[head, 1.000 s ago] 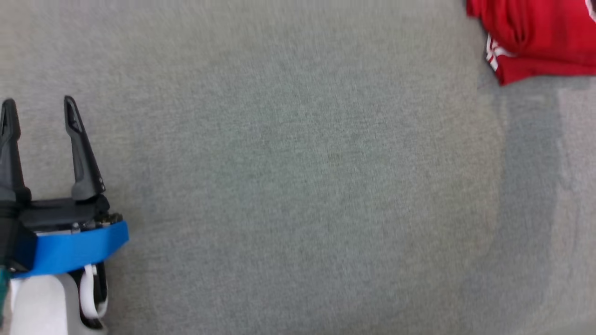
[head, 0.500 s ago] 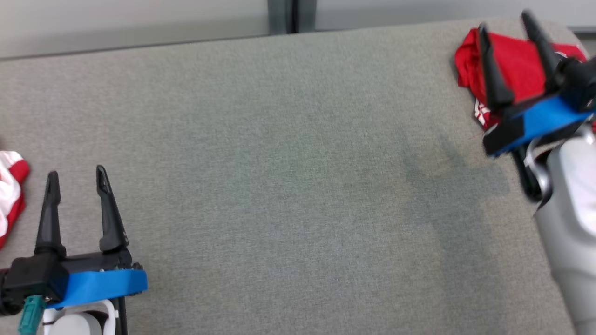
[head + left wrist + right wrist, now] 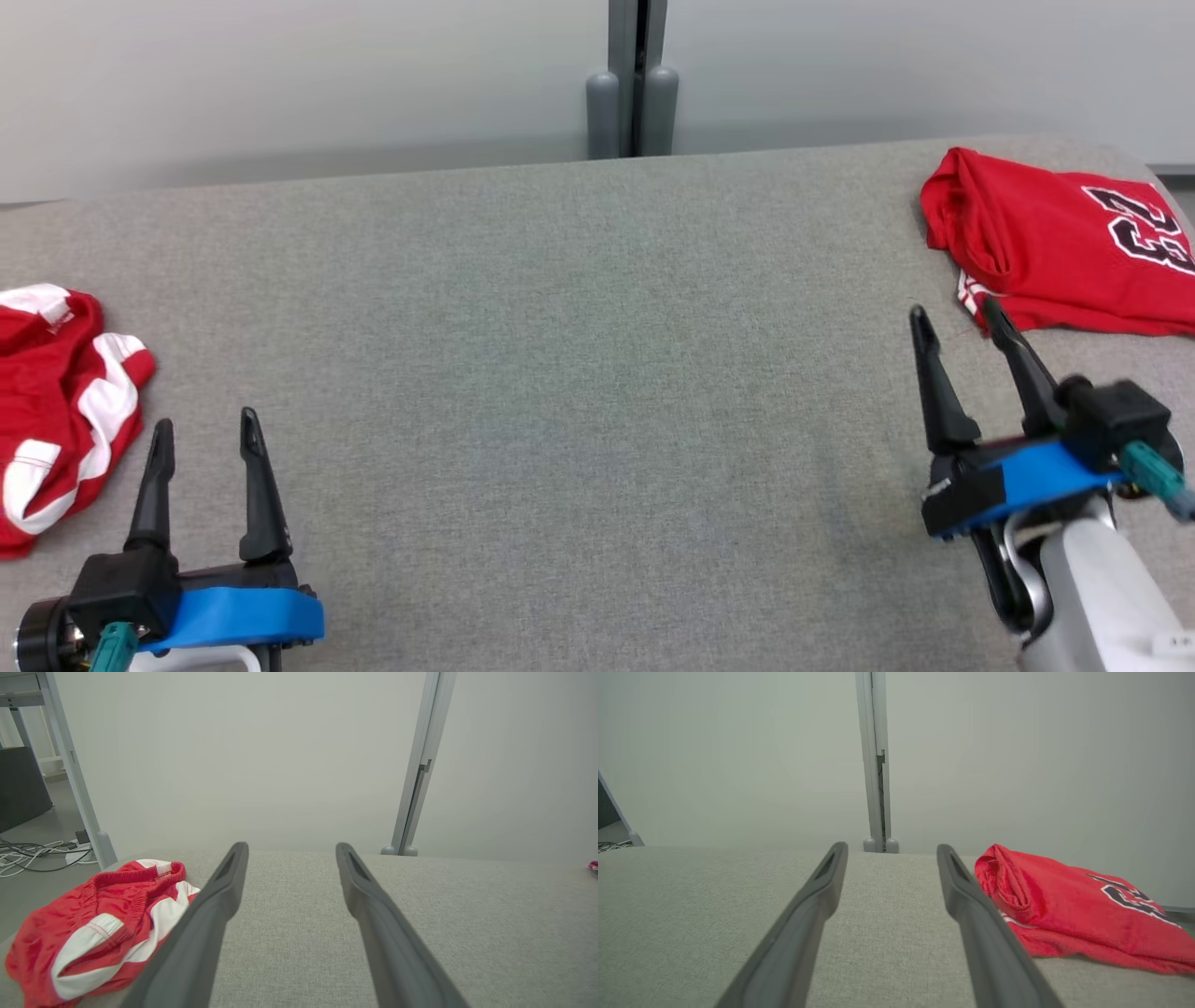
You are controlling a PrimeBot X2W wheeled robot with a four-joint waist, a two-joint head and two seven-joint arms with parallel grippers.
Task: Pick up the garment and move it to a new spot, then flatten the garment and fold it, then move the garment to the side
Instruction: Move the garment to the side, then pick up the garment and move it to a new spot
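Red jersey [image 3: 1036,252] with black numerals, red shorts [image 3: 42,383] with white stripes, grey fabric tabletop [image 3: 560,373].

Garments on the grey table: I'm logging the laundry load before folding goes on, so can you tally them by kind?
red jersey with a dark printed number: 1
red-and-white shorts: 1
Total: 2

At two o'clock in the head view the red jersey [image 3: 1046,243] runs off the edge (its number [image 3: 1144,229] too); at nine o'clock, so do the red-and-white shorts [image 3: 56,392].
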